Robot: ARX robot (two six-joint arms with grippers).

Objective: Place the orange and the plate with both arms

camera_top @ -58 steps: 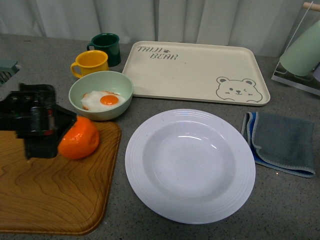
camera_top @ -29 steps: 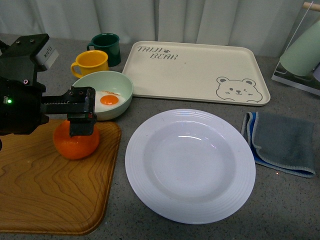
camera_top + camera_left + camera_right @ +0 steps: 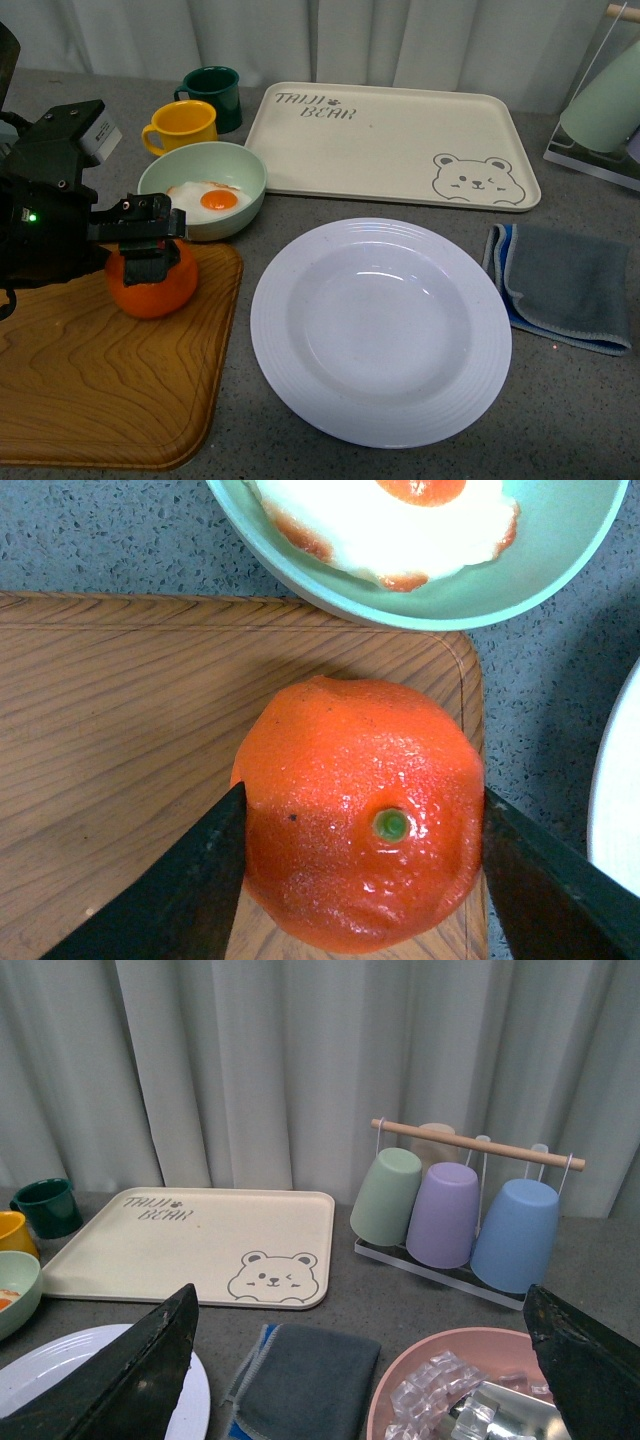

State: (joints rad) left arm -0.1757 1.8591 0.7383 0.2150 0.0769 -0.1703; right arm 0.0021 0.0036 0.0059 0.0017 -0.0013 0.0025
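A fist-sized bright orange mandarin [image 3: 152, 290] is sitting on the far right corner of a brown wooden serving board [image 3: 100, 380], its small green stem dimple facing up. The black left gripper [image 3: 363, 792] is reaching down over it, and in the left wrist view its two dark fingers [image 3: 190, 890] are pressing against opposite sides of the fruit, clamping it while it is resting on the board. Just beyond the board, a pale green bowl [image 3: 245, 178] is holding a fried egg [image 3: 205, 200], with a yellow mug [image 3: 182, 125] and a dark green mug [image 3: 212, 95] standing behind it. A large round white deep plate [image 3: 380, 335] is lying bare on the grey counter just right of the board, in front of a cream rectangular tray with a bear drawing [image 3: 400, 140]. A folded grey cloth [image 3: 565, 285] is lying right of the plate. The right gripper [image 3: 360, 1295] is appearing only in its own wrist view, where its fingers are standing wide apart, gripping nothing, facing a rack of upturned pastel cups [image 3: 470, 1200].
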